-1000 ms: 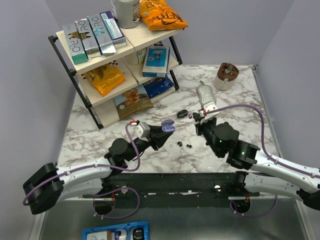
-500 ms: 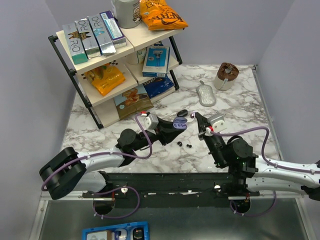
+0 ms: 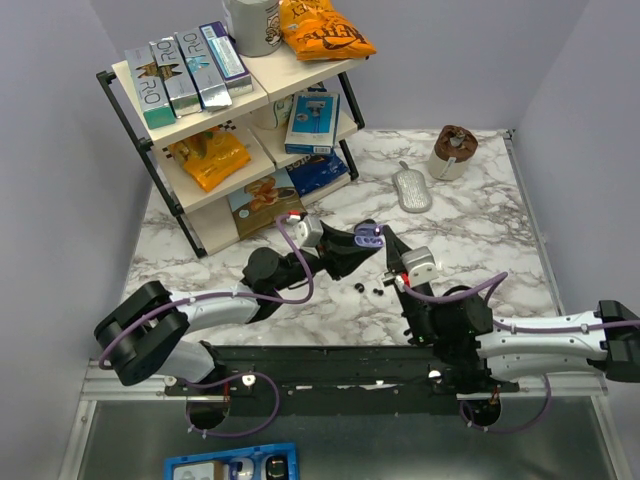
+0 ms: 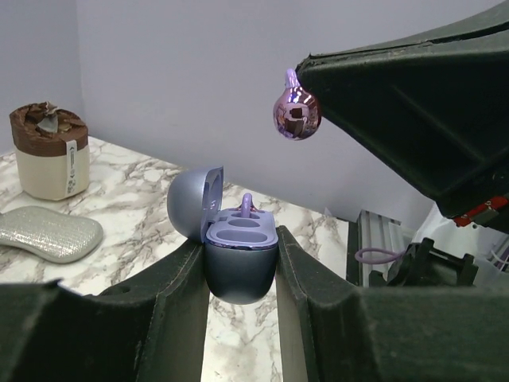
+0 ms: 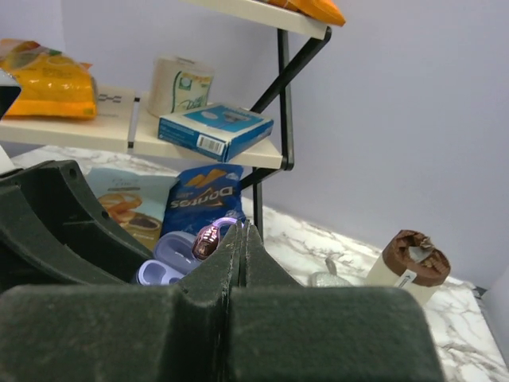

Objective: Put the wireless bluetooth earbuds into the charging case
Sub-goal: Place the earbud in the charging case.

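My left gripper is shut on the lavender charging case, held upright above the table with its lid open. A purple earbud stem stands in the case's far socket; the near socket is empty. My right gripper is shut on a shiny purple earbud, pinched at its stem. That earbud hangs above and slightly right of the case. In the top view the case and the right gripper meet at the table's middle.
Small black bits lie on the marble below the grippers. A grey pouch and a brown-topped cup sit at the back right. The snack shelf stands at the back left, with a Doritos bag at its foot.
My left gripper has carried the case right and farther out. My right arm has raised the earbud a little.
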Robot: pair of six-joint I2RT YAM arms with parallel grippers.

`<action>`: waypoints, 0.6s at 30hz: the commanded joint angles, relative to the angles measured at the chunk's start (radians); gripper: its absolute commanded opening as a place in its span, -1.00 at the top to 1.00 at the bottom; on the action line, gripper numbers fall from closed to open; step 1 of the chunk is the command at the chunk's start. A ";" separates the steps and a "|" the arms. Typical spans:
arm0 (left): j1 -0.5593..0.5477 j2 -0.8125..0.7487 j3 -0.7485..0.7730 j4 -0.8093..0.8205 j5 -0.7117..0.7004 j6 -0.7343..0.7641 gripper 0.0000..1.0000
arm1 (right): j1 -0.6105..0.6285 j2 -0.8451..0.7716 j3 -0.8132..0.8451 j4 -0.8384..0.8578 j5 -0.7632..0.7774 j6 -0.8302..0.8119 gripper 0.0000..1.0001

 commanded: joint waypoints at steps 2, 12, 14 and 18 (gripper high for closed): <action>0.006 0.002 0.020 0.068 -0.012 0.007 1.00 | 0.016 0.050 0.001 0.258 0.043 -0.104 0.99; 0.005 -0.004 0.028 0.029 -0.078 0.050 1.00 | 0.017 0.030 0.017 0.051 0.019 0.080 0.99; 0.005 -0.009 0.029 0.016 -0.097 0.058 1.00 | 0.017 0.039 0.021 0.032 0.019 0.097 0.99; 0.003 -0.015 0.037 -0.011 -0.106 0.072 1.00 | 0.017 0.062 0.028 0.017 0.025 0.145 0.99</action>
